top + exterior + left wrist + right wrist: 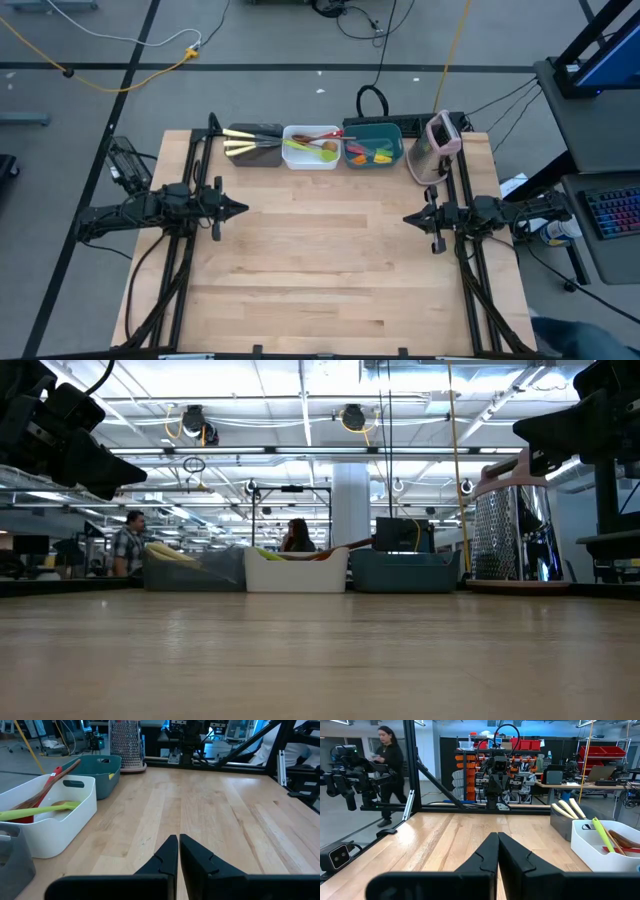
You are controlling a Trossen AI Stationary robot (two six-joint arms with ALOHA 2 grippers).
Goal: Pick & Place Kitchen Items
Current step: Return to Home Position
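Ahead of the left gripper [238,209] the table [320,270] lies bare right across to the right gripper [410,217] facing it. Off to the side of both, along the far edge, a grey tub [268,159], white tub [310,165], teal tub [372,164] and boxy appliance [436,152] stand in a blocking row.

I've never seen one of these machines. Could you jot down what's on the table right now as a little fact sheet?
Left gripper: shut, holding nothing, raised over the table's left side
Right gripper: shut, holding nothing, raised over the right side
Table: wooden, with three tubs in a row along its far edge
Grey tub: cream-handled knives
White tub: green, red and wooden spoons
Teal tub: spatulas with coloured heads
Appliance: pink-and-grey, upright at the row's right end
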